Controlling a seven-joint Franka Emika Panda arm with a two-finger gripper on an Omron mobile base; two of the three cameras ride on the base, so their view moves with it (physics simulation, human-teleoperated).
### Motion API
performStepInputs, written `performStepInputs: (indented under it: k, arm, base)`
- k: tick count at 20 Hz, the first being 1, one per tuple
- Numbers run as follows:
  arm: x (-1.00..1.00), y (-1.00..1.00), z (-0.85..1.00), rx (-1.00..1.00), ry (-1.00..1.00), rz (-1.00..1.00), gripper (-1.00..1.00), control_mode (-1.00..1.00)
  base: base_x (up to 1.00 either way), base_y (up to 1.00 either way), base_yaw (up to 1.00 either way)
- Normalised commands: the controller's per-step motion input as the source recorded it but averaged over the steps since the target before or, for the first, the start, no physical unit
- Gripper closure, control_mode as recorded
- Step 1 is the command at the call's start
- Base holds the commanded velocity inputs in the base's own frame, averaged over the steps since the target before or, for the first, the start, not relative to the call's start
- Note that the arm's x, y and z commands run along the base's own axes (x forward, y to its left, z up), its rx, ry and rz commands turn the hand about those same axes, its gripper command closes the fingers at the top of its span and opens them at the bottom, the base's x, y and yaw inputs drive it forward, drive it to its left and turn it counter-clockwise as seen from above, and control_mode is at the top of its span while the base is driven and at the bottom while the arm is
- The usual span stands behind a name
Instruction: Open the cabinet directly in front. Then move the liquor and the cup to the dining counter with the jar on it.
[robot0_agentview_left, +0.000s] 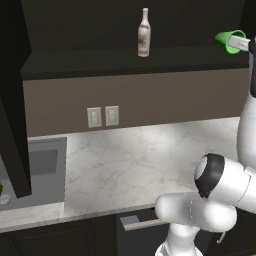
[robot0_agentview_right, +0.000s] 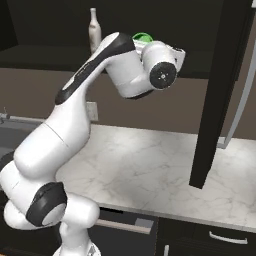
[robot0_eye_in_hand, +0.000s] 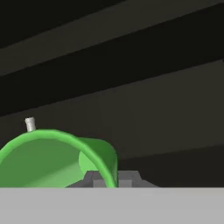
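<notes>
Carrying the cup (robot0_agentview_left: 229, 41) out of the cabinet (robot0_agentview_left: 125, 60): end effector (robot0_eye_in_hand: 105, 177) pinched on the green wall, cup tipped on its side, mouth toward the camera in the hand view. Best drawn straight back and clear of the open door (robot0_agentview_right: 220, 95) before swinging away, grip kept firm. Counted: one cup, held; one liquor (robot0_agentview_left: 144, 34) on the shelf, well off to the end effector's side; two wall outlets (robot0_agentview_left: 103, 116) below; one counter (robot0_agentview_left: 145, 165).

Liquor (robot0_agentview_left: 144, 33) on cabinet (robot0_agentview_left: 125, 62) shelf, cup (robot0_agentview_left: 229, 41) to its right
</notes>
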Motion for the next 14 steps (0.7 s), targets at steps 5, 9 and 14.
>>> performStepInputs:
  k: [5,9,14]
  arm:
    - [-1.0,0.76,-0.44,-0.11,0.12,0.11,1.0,-1.0]
    - [-1.0,0.76,-0.21,-0.06,0.44,0.08,1.0,-1.0]
    - [-1.0,0.74,-0.34,-0.07,0.56,0.07,1.0,-1.0]
  base:
    - [0.0,0.0,0.0]
    - [0.0,0.0,0.0]
    - [0.0,0.0,0.0]
